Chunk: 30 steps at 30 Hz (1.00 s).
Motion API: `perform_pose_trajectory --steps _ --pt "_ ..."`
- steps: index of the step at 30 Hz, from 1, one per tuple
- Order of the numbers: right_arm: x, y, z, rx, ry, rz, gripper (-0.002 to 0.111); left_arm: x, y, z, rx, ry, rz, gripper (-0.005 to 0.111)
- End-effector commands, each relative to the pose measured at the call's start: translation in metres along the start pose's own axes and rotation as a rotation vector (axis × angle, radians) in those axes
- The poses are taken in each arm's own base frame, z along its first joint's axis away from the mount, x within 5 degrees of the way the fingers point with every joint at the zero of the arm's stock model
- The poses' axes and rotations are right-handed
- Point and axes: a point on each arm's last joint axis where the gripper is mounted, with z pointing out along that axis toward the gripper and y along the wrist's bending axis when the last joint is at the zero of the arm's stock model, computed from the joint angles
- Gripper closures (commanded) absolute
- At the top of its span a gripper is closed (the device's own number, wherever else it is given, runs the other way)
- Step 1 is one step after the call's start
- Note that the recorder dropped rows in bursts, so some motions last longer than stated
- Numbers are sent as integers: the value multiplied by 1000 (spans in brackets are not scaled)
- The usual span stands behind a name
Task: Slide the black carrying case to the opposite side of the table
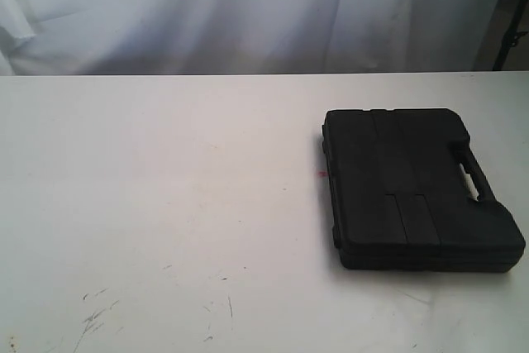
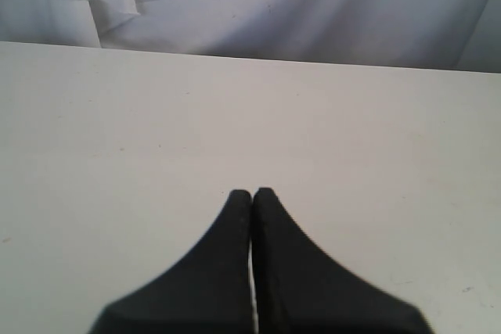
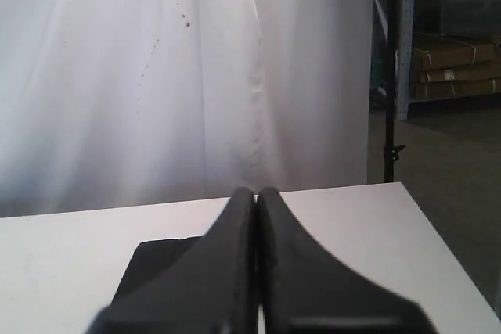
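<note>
The black carrying case (image 1: 420, 189) lies flat on the right part of the white table (image 1: 165, 196), its handle (image 1: 473, 173) toward the right edge. A small red spot (image 1: 321, 174) marks the table just left of the case. Neither arm shows in the exterior view. In the left wrist view my left gripper (image 2: 252, 192) is shut with nothing in it, over bare table (image 2: 117, 131). In the right wrist view my right gripper (image 3: 256, 191) is shut and empty; a corner of the case (image 3: 156, 260) shows beyond its fingers.
White curtain (image 1: 248, 6) hangs behind the table's far edge. Dark scuff marks (image 1: 95, 316) lie near the front left of the table. Beyond the table's end, the right wrist view shows a black stand (image 3: 389, 76) and shelves with cardboard boxes (image 3: 454, 64).
</note>
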Motion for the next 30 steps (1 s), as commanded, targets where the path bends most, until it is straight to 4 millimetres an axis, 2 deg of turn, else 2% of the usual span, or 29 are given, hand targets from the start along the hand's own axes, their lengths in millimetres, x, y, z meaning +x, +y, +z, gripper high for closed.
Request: perform_pose_trajectory --steps 1,9,19,21,30 --pt "21 -2 -1 14 -39 -11 108 0 0 0 6 -10 3 107" --pt "70 -5 10 9 19 27 108 0 0 0 6 -10 3 107" --pt "113 -9 19 17 114 46 108 0 0 0 6 -10 3 107" --pt "113 -9 20 17 95 47 108 0 0 0 6 -10 3 107" --pt "125 -10 18 26 230 23 108 0 0 0 6 -10 3 107"
